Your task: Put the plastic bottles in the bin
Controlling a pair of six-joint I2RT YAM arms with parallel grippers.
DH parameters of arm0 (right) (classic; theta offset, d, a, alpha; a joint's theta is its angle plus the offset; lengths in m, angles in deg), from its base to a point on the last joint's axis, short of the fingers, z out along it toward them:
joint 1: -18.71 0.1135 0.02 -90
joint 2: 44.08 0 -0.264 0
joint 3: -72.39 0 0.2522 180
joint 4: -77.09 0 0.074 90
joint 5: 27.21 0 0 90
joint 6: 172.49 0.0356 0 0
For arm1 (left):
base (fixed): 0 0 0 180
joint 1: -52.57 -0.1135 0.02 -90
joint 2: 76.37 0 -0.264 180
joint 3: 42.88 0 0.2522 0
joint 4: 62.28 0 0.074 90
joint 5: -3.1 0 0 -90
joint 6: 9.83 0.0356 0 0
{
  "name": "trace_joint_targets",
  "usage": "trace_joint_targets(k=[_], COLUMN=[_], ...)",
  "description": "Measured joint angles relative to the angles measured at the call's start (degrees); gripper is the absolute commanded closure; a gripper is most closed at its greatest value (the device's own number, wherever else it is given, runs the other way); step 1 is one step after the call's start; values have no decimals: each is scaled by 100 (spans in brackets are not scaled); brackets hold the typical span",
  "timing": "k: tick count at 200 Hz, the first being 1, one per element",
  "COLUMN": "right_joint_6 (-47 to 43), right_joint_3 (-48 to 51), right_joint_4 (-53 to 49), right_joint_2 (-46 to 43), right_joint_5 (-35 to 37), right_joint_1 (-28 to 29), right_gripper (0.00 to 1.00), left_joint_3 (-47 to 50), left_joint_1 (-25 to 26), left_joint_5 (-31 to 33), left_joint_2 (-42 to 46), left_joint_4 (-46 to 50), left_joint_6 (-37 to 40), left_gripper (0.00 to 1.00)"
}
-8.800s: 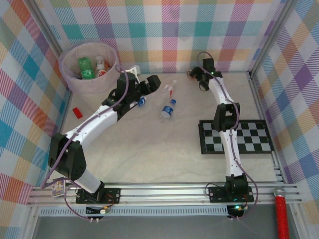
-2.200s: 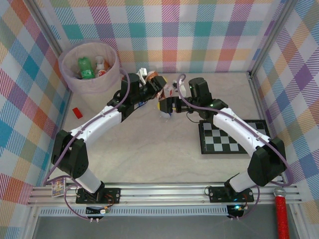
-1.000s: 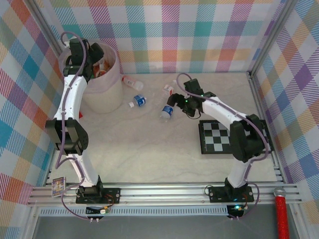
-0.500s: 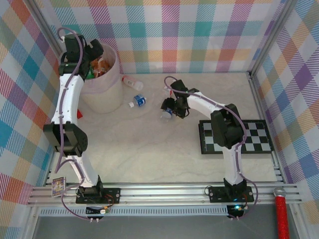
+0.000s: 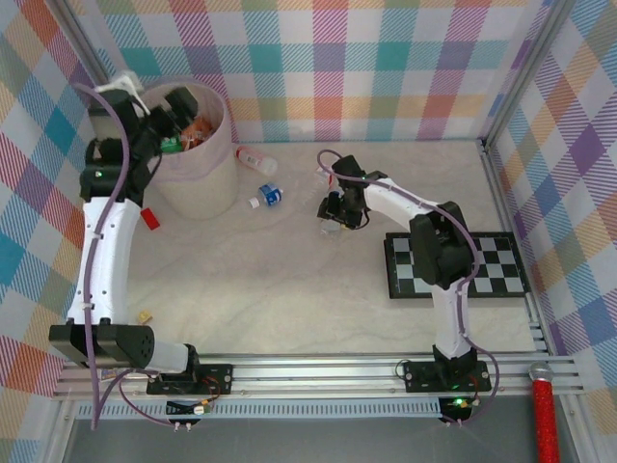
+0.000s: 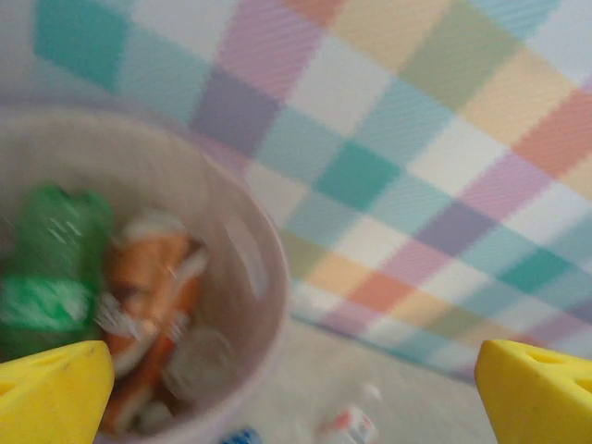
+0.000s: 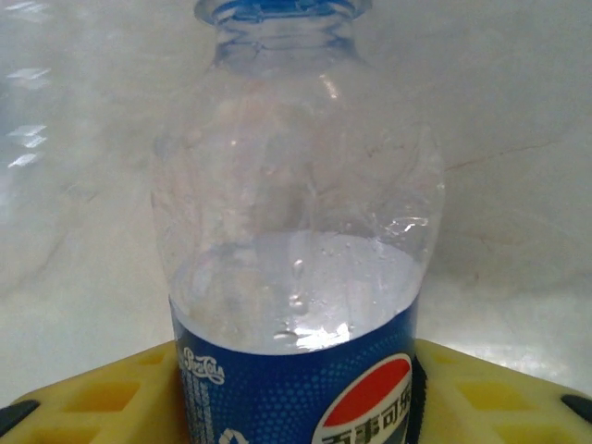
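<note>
- The right tool (image 5: 336,205) is clamping the blue-labelled bottle (image 7: 296,231) at its label between both yellow fingers (image 7: 102,393). The neck is pointing ahead, likely so the bottle lifts cleanly off the surface (image 7: 518,139).
- The left tool (image 6: 296,393) is hanging wide open and empty. The bin (image 6: 254,277) is sitting below and to its left, holding a green bottle (image 6: 51,268).

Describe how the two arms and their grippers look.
The left arm and right arm share one build: rounded white links, black joints and black bases, with a purple cable running along each. The left gripper and right gripper have black bodies. The wrist views show their fingers are bright yellow plastic.
</note>
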Motion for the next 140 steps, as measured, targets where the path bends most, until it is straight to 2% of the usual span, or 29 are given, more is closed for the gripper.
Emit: trace_joint_targets(k=[40,67,100,140], right_joint_6=[-1460,-2216,-2507,-2435], right_joint_3=[422,754,785,909], right_joint_4=[529,1069,1659,2356], right_joint_2=[-1132,-1886,-2105,-2103], right_joint_5=[-927,-1932,-2938,-3462], right_joint_1=[-4,-4,46,153], right_gripper=[43,43,43,42], left_joint_3=[1377,1893,2050,2048], left_joint_1=[592,1023,1482,1808], left_joint_5=[-1158,-1770,-2474,-2640], left_joint_2=[223,291,144,-219], left_joint_4=[-481,-1038,-1718,-1932], left_joint_6=[-739,-979,-1215,-1338], left_gripper=[1,0,0,0])
